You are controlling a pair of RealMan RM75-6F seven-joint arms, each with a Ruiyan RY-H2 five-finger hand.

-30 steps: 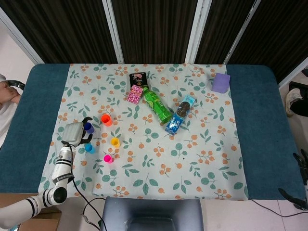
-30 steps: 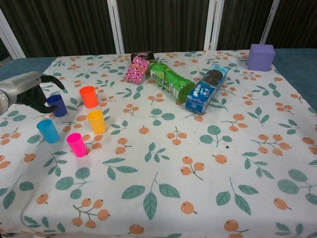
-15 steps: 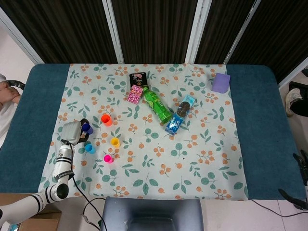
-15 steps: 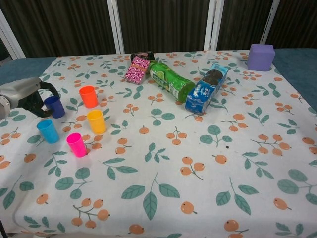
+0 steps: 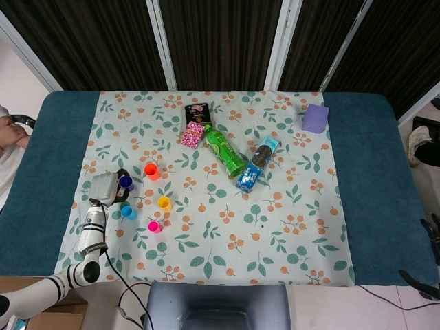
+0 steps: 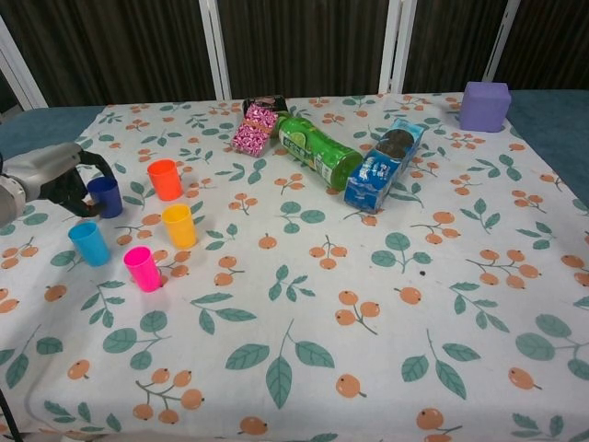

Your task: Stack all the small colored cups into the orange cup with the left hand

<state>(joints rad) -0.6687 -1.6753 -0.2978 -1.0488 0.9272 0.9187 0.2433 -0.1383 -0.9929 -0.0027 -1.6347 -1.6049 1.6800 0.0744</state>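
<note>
**Left hand closes around the dark blue cup at the left edge of the cloth**

The left hand (image 6: 51, 177), a grey metallic shell with dark fingers (image 6: 96, 164), sits at the left side of the surface (image 5: 41, 172). Its fingers curl around the dark blue cup (image 6: 105, 196), a small tapered plastic tumbler standing upright; one finger arcs over the far side of the rim and the rest wrap its left side, so the fingers are clamped on that cup. In the head view the same hand (image 5: 105, 188) shows with the cup (image 5: 126, 182) at its right edge.

The orange cup (image 6: 165, 179) stands upright just right of the dark blue one, apart from it, mouth open. Nearer lie three more smooth plastic cups, all upright: the yellow cup (image 6: 179, 225), the light blue cup (image 6: 88, 243) and the pink cup (image 6: 143, 268), close together but not touching.

A white tablecloth (image 6: 368, 304) printed with green leaves and orange fruit covers the middle of the teal surface. Further back lie a glossy green bottle (image 6: 319, 152) on its side, a blue cookie package (image 6: 383, 164) beside it, and a pink patterned packet (image 6: 256, 127) against a dark pouch (image 5: 197, 111). A soft-edged purple cube (image 6: 485, 105) rests at the far right corner.

The right hand shows only at the right edge of the head view.
</note>
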